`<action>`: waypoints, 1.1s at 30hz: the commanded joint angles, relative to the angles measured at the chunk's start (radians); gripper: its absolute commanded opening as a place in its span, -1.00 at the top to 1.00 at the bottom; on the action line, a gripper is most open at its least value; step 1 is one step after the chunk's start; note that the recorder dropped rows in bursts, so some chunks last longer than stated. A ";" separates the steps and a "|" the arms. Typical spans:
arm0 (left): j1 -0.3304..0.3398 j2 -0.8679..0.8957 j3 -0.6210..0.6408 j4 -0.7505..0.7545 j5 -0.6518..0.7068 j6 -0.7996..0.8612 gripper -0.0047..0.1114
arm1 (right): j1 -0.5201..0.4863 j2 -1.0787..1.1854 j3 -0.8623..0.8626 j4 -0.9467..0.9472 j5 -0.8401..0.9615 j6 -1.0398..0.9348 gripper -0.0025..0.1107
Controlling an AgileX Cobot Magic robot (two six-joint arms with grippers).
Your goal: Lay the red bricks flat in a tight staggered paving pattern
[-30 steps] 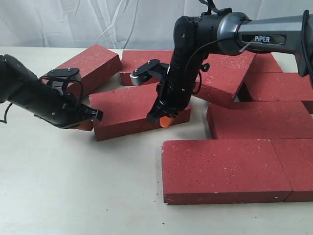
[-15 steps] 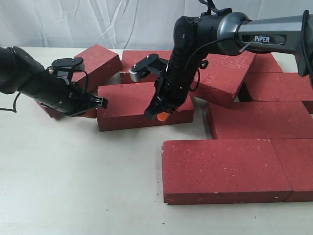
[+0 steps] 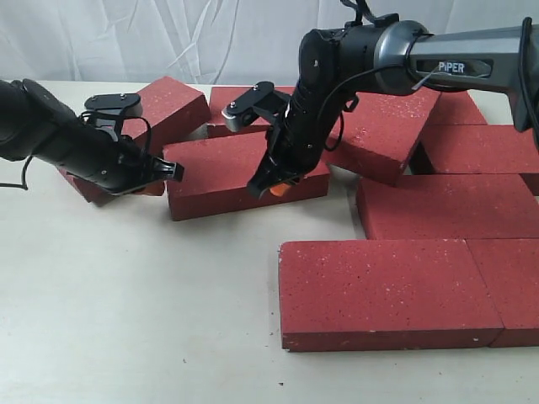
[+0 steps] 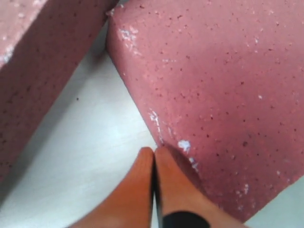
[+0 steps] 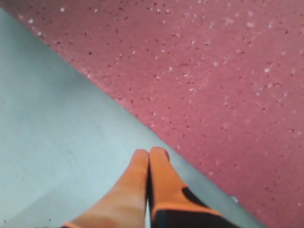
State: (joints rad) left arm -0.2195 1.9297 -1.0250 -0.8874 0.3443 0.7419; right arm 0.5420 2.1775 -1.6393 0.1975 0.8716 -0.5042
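1. Red bricks: most lie flat at the right and back. The loose brick lies flat centre-left, not yet tight.
2. Left gripper: clenched, empty, tips at its left end.
3. Right gripper: clenched, empty, at its near long edge.
4. Push evenly with both and keep it square.
5. Versus 1 s ago: the brick sits farther back and less skewed.

**Surface finishes in the brick-paving scene**

Red bricks: rough, matt, white-speckled masonry. Table: smooth, matt, off-white. Backdrop, upper left: creased white cloth. Right arm: semi-gloss grey and black casing. Left fingertips: smooth orange.
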 commanded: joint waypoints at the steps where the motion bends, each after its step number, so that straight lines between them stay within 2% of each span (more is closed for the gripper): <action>1: -0.011 0.001 -0.024 -0.003 -0.011 0.010 0.92 | -0.007 -0.027 -0.001 -0.005 0.067 0.009 0.97; 10: -0.013 0.001 -0.093 -0.021 -0.036 0.032 0.92 | -0.007 -0.029 -0.001 -0.011 0.098 0.009 0.97; 19: -0.013 0.003 -0.093 -0.030 -0.111 0.046 0.92 | -0.007 -0.007 -0.001 -0.006 -0.026 0.009 0.97; 23: -0.011 0.003 -0.093 -0.007 -0.057 0.051 0.92 | -0.007 -0.007 -0.001 -0.006 -0.050 0.011 0.97; 27: -0.011 0.003 -0.093 0.055 0.073 0.023 0.92 | -0.007 -0.009 -0.001 -0.001 0.031 0.011 0.97; 33: -0.011 0.033 -0.091 0.088 0.017 0.012 0.92 | -0.007 -0.009 -0.001 -0.005 0.154 0.011 0.97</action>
State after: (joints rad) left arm -0.2287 1.9433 -1.1135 -0.8083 0.3960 0.7657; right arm 0.5420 2.1741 -1.6393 0.1976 0.9764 -0.4938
